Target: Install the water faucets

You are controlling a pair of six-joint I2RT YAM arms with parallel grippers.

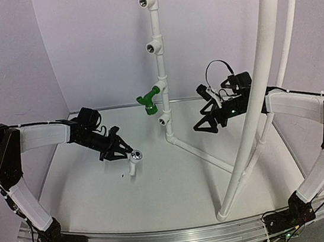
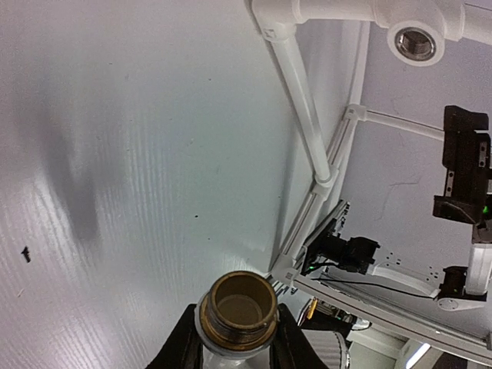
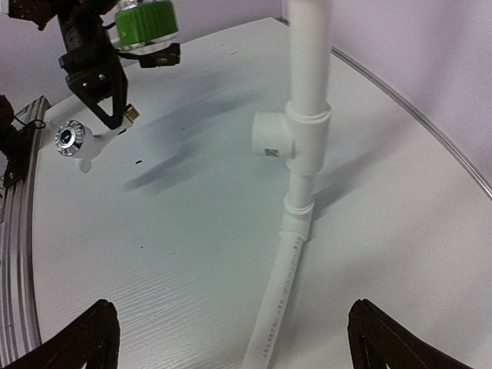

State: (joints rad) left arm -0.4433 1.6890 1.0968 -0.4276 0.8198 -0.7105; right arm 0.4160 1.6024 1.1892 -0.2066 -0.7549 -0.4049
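The left pincer [image 1: 122, 152] is clamped on the white plastic faucet [image 1: 134, 160] with a brass threaded end, low near the white tabletop [image 1: 177, 190]. The green plastic faucet [image 1: 147, 104] sits on the upright white pipe [image 1: 158, 50]. The right pincer [image 1: 207, 127] stands apart, holding nothing.
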